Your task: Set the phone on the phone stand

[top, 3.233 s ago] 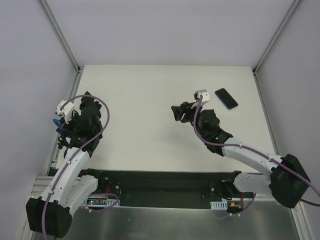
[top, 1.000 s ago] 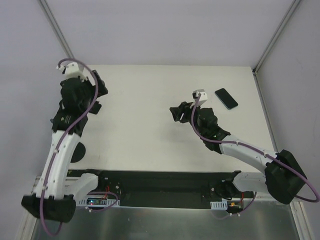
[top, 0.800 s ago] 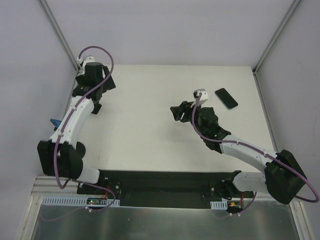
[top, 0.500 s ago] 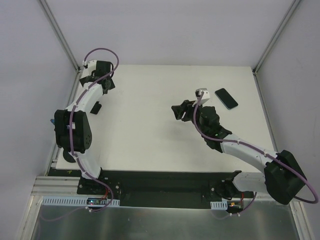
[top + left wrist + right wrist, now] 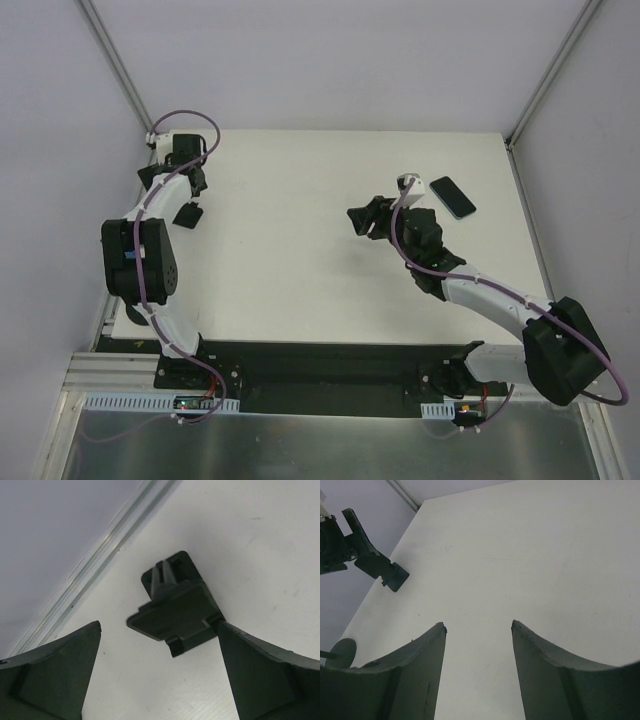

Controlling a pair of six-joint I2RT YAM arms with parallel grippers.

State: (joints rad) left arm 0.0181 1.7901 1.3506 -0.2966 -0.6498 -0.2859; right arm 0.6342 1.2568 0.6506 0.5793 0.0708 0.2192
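The phone point(image 5: 453, 197), thin, glossy and black, lies flat at the far right of the white table point(image 5: 300, 260). My right gripper point(image 5: 363, 221) hovers to its left, facing away from it, open and empty point(image 5: 478, 624). The phone does not show in either wrist view. I see a round disc base point(image 5: 341, 650) at the table's left edge; my left arm mostly hides it in the top view. My left gripper point(image 5: 188, 188) is at the far left, open wide point(image 5: 159, 625) just above the blocky matte black phone stand.
The blocky black phone stand lies flat near the table's left edge, also seen in the right wrist view point(image 5: 385, 570). A metal frame rail point(image 5: 95, 575) runs close along that edge. Grey walls enclose the table on three sides.
My left arm has swung from the near left up to the far-left corner, over the blocky black phone stand, and its jaws have opened fully. My right gripper has drifted slightly right.
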